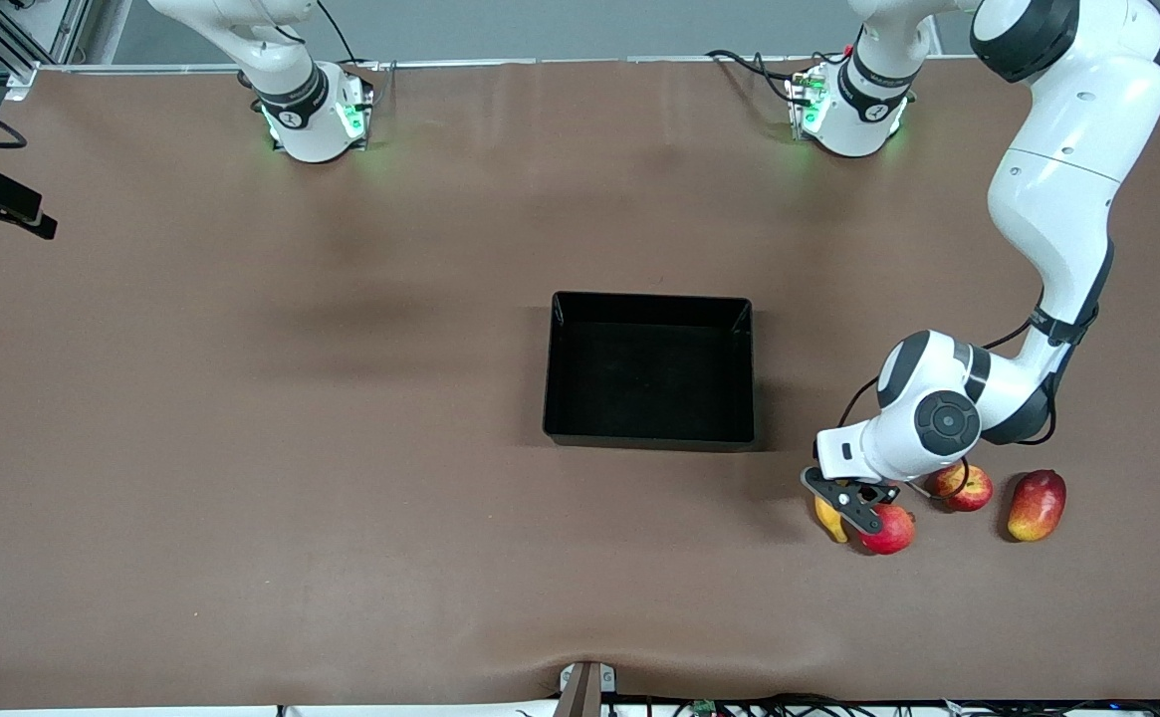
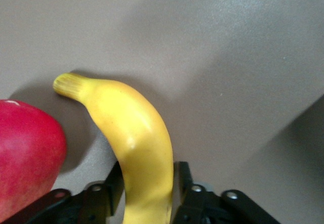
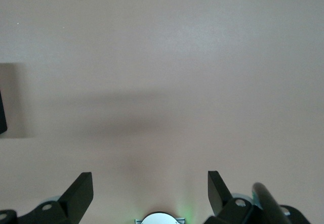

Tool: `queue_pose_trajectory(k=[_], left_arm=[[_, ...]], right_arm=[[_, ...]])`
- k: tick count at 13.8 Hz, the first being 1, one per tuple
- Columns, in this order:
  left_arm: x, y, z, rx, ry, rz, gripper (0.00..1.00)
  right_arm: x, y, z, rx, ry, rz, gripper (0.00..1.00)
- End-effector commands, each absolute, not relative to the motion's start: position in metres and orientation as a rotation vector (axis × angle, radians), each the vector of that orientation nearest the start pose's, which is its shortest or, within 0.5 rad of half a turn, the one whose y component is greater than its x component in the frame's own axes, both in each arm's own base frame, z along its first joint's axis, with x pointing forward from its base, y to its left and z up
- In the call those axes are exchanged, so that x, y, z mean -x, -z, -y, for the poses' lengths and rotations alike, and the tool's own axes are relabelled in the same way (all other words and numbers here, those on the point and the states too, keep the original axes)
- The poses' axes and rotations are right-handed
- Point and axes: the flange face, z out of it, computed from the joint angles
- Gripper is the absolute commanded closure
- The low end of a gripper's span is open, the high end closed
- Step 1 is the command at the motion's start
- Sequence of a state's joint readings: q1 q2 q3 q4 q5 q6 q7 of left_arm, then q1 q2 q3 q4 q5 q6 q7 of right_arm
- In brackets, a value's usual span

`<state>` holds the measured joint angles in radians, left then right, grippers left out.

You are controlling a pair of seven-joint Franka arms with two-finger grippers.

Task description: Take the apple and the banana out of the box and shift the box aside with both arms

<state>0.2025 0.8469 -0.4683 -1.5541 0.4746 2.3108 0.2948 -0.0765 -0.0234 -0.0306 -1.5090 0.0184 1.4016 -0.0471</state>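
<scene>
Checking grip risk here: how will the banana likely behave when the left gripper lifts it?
The banana looks stiff, so probably no sagging. Its smooth skin may slip between the left gripper fingers. Held near one end, it could swing or pivot.

Looks like a robotics lab; two white jointed arms (image 1: 1057, 199) bolted by their bases (image 1: 316, 119) along the top of the frame, green status lights glowing there; brown matting over a wide surface (image 1: 241, 448); loose cables (image 1: 759, 65) at the upper edge; aluminium framing in the upper left corner.
</scene>
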Motion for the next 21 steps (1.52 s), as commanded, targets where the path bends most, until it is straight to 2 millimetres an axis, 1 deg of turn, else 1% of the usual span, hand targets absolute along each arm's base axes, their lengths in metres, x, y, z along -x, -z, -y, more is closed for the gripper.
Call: queue_pose_trajectory(k=[1,3,4,5,7,9,11,13,15,16,17,18,19,20,21], left_arm=[[-0.694,-0.201,0.127,2.920,0.082,-1.120,0.00],[-0.695,-0.226,0.129,2.931,0.081,-1.058,0.00],[-0.694,-0.248,0.140,2.927,0.073,-1.059,0.00],[-0.692,-0.268,0.145,2.927,0.060,-1.031,0.00],[-0.689,-0.316,0.145,2.946,0.102,-0.908,0.00],[-0.683,-0.358,0.147,3.038,0.105,-0.718,0.00],[-0.675,-0.396,0.149,3.074,0.130,-0.534,0.00],[-0.669,-0.422,0.147,3.075,0.142,-0.390,0.00],[-0.661,-0.445,0.146,3.075,0.147,-0.196,0.00],[-0.656,-0.459,0.145,3.067,0.160,-0.119,0.00],[-0.653,-0.471,0.143,3.059,0.171,-0.083,0.00],[-0.651,-0.483,0.137,3.048,0.178,-0.064,0.00],[-0.651,-0.495,0.124,3.040,0.185,-0.036,0.00],[-0.649,-0.505,0.116,3.032,0.176,-0.016,0.00],[-0.646,-0.518,0.112,3.029,0.156,0.004,0.00]], right_arm=[[-0.527,-0.655,0.058,3.111,-0.121,-0.091,0.00],[-0.528,-0.655,0.058,3.111,-0.121,-0.091,0.00],[-0.528,-0.655,0.058,3.111,-0.121,-0.091,0.00],[-0.527,-0.656,0.058,3.111,-0.119,-0.091,0.00],[-0.527,-0.656,0.059,3.111,-0.119,-0.096,0.00],[-0.527,-0.656,0.058,3.111,-0.119,-0.091,0.00],[-0.527,-0.656,0.059,3.111,-0.119,-0.094,0.00],[-0.527,-0.656,0.059,3.111,-0.119,-0.096,0.00],[-0.527,-0.656,0.058,3.111,-0.119,-0.091,0.00],[-0.527,-0.656,0.058,3.111,-0.119,-0.091,0.00],[-0.528,-0.655,0.059,3.111,-0.121,-0.094,0.00],[-0.528,-0.655,0.059,3.111,-0.121,-0.096,0.00],[-0.528,-0.655,0.059,3.111,-0.121,-0.094,0.00],[-0.528,-0.655,0.059,3.111,-0.121,-0.094,0.00],[-0.528,-0.655,0.059,3.111,-0.121,-0.096,0.00]])
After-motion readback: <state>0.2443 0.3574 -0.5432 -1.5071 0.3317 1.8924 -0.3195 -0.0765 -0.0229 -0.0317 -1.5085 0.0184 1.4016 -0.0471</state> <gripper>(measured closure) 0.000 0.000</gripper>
